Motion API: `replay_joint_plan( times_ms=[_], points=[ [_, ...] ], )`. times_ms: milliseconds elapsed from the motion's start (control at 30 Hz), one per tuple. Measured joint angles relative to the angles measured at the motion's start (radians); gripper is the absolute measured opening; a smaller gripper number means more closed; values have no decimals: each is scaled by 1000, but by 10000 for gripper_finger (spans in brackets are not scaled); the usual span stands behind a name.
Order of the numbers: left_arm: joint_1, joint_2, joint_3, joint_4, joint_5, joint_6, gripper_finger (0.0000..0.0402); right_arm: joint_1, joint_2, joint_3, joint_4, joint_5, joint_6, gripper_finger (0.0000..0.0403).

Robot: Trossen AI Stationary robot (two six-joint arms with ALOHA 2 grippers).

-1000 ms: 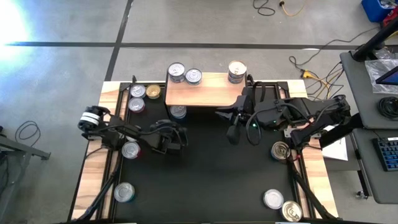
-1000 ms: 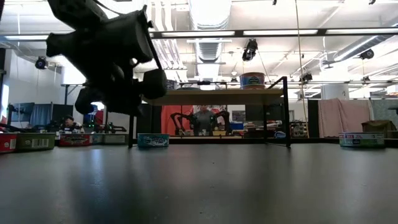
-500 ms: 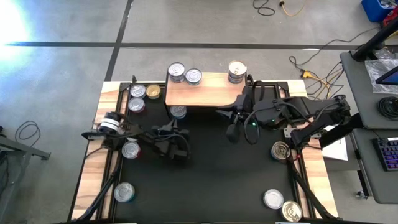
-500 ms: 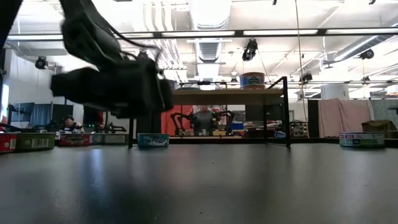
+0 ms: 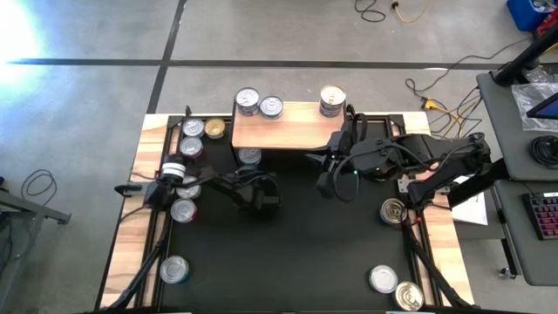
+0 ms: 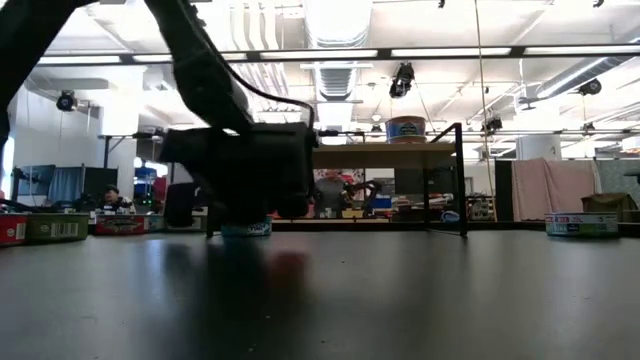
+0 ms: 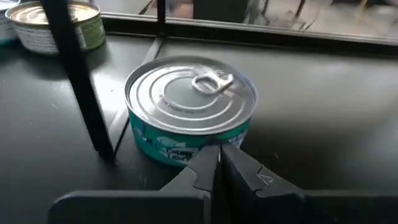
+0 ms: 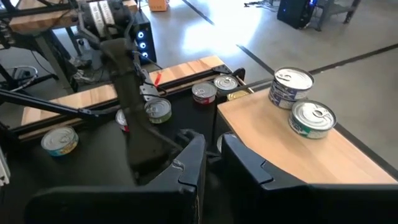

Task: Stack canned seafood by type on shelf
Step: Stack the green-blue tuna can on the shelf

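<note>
A dark left claw, its two fingers pressed shut with nothing between them, hovers low over the matte black mat just in front of a short round tin with a teal paper label, ribbed silver lid and pull ring. In the high view that tin sits at centre frame, under the front edge of the shelf, a low rectangle of pale, smooth wood on thin black metal legs.

Two stacked silver-topped tins and a single one stand side by side at the shelf's upper left corner, and a small stack of tins rises at its upper right. The right claw, a narrow gap showing between its fingers and nothing held, hangs by the shelf's right end.

More tins lie loose on the counter, whose wood borders frame the mat. A cluster of three tins, one gold-lidded, sits left of the shelf. Three tins line the left edge. Three tins rest at lower right, one with a dark, open-looking top.

In the low view the shelf's wood top spans the middle distance.
</note>
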Motion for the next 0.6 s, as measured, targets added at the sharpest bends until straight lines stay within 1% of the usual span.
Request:
replay_joint_plan(
  times_ms=[33, 133, 233, 400, 600],
  points=[
    [10, -2, 7, 1, -8, 30, 4, -3, 0, 0, -2, 0, 0, 44],
    [22, -9, 29, -6, -84, 99, 4, -12, 0, 0, -23, 0, 2, 45],
    [22, -15, 57, -7, -135, 106, 4, -14, 1, 0, -25, 0, 0, 43],
    [30, -6, 81, -4, -140, 79, 4, -13, 1, 0, -27, 0, 1, 45],
    [90, -1, 81, -25, -138, 65, 4, -13, 1, 0, -31, -1, 13, 44]
  ],
)
